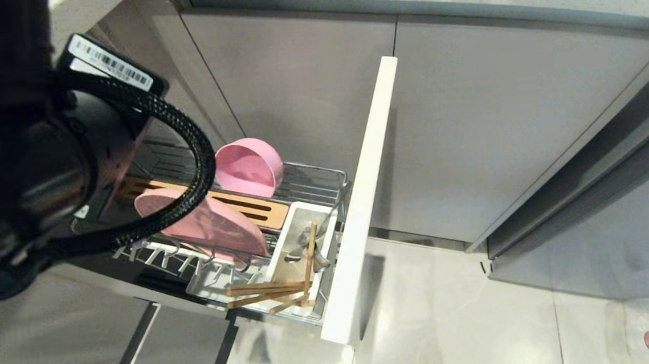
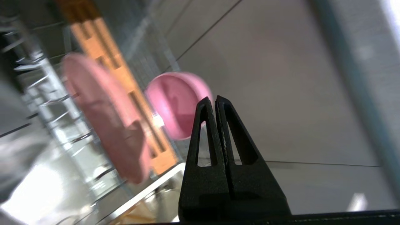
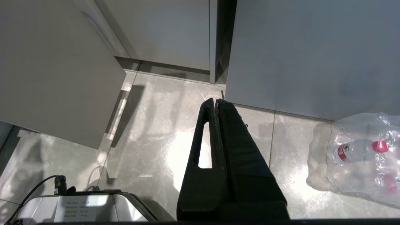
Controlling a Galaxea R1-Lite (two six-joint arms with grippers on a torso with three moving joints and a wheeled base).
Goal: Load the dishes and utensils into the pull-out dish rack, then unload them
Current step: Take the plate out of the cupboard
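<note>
Chrome wire, item one: the pull-out dish rack (image 1: 318, 178) stands drawn out from the grey cabinets, fixed to a narrow white cabinet front (image 1: 363, 202) seen edge-on in the head view.

Brown wooden strip (image 1: 246, 207), slotted, runs along the rack's middle.

Pink bowl (image 1: 249, 167), matte, rests on its side at the rack's far edge, hollow turned toward the wooden strip.

Pink oval plate (image 1: 219, 223), larger, leans tilted on the near side of that strip, among the wire prongs.

White utensil caddy (image 1: 293, 230) sits at the rack's end, just beside the cabinet front. In it: light wooden chopsticks (image 1: 269, 291), lying across the near end and sticking out over the rim, one stick more upright; and a silver metal piece (image 1: 314, 245), likely the fork, too small to be sure.

My left gripper (image 2: 215, 100): pincer pressed together, tips touching, holding nothing; it hangs above the rack with the bowl just behind the tips in my wrist view. A white barcode label (image 1: 110, 63) sits on my left arm; its print cannot be read.

My right gripper (image 3: 217, 101): also pinched closed and empty, over pale marble floor (image 3: 156, 140), well apart from the rack. Near it, a clear plastic pack (image 3: 359, 156) of red-capped bottles; their labels cannot be read.
</note>
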